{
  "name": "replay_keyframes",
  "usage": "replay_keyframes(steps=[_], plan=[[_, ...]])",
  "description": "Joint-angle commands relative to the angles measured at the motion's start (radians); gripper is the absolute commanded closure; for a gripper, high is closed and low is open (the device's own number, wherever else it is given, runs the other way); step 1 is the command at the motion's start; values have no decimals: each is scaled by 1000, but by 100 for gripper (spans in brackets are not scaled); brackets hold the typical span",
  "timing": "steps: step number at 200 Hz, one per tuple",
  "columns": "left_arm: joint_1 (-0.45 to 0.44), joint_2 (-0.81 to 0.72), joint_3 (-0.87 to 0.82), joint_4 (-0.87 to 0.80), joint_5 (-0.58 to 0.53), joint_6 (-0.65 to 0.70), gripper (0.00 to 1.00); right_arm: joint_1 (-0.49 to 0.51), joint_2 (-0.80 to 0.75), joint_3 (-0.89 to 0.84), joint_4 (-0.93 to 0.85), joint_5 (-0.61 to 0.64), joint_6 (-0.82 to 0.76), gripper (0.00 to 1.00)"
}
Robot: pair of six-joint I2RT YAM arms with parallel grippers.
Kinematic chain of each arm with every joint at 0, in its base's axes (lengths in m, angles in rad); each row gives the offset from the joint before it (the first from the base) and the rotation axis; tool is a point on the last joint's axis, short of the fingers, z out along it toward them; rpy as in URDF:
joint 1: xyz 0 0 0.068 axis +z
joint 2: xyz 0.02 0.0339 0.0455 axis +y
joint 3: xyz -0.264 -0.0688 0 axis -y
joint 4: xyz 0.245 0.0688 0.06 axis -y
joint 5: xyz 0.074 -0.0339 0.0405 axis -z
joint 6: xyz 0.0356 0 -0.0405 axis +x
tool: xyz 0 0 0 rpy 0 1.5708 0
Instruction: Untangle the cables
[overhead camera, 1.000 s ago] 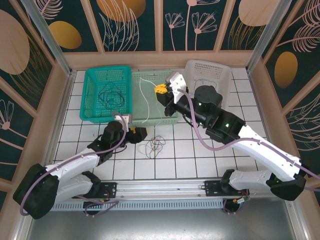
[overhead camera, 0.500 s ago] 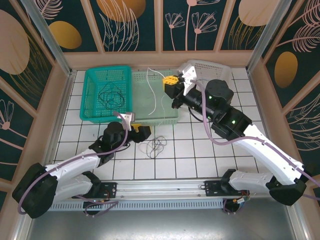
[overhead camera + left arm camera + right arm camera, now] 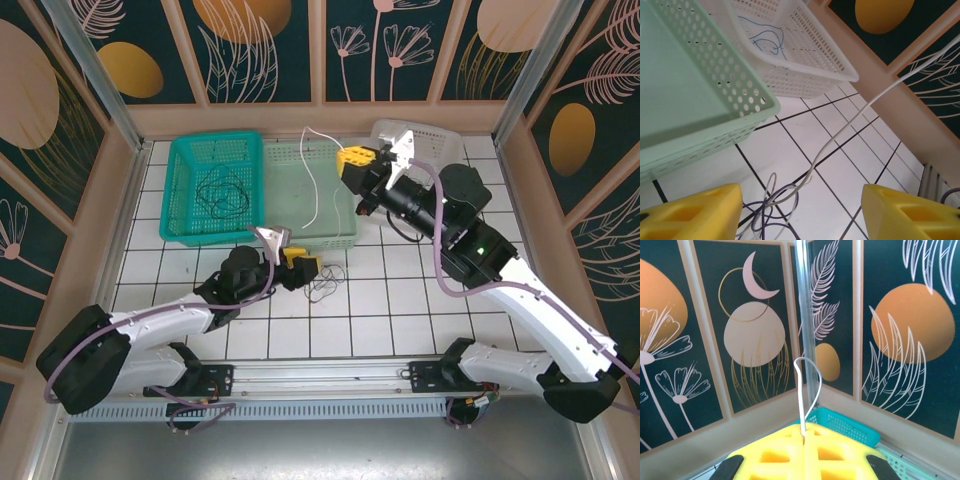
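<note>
— What did the overhead camera show?
— The right gripper (image 3: 352,160), raised over the pale green perforated basket (image 3: 300,240), pinched a thin white cable (image 3: 316,190). The left gripper (image 3: 303,268) sat beside a loose tangle (image 3: 322,284) on the tiled table (image 3: 400,300). A black cable (image 3: 222,190) lay looped in the teal basket (image 3: 172,195).
— And the left wrist?
— Blocky yellow fingers (image 3: 690,212) stood apart, unclenched, with the tangle between them. A blue cable (image 3: 762,37) curled in the white mesh basket (image 3: 815,60).
— Right wrist?
— Yellow jaws were clamped on the white cable's narrow arch.
</note>
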Motion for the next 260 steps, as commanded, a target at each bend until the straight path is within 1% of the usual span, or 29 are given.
replay_keyframes(steps=[1,22,38,81,126,149,166,206,221,240,260], plan=[[-9,15,18,86,28,2,41,-26,-42,-27,97,-4,40,100],[-12,25,19,106,31,1,43,-37,-68,-66,137,4,63,100],[-14,30,23,115,35,-1,39,-45,-78,-91,159,4,83,100],[-27,59,40,136,50,10,35,-74,-77,-101,215,-60,140,100],[-83,149,80,135,51,38,34,-76,-72,-89,224,-69,150,100],[-110,190,102,83,20,70,35,-77,-76,-86,223,-61,150,100],[-112,205,96,75,10,82,38,-77,-79,-78,214,-61,148,100],[-114,234,91,57,-12,93,37,-83,-88,-58,199,-36,145,100],[-120,266,121,35,-28,96,37,-85,-83,-57,206,-45,157,100],[-135,316,176,-10,-82,95,39,-83,-73,-59,215,-55,173,100],[-145,369,226,-39,-106,83,41,-83,-73,-53,221,-59,182,100]])
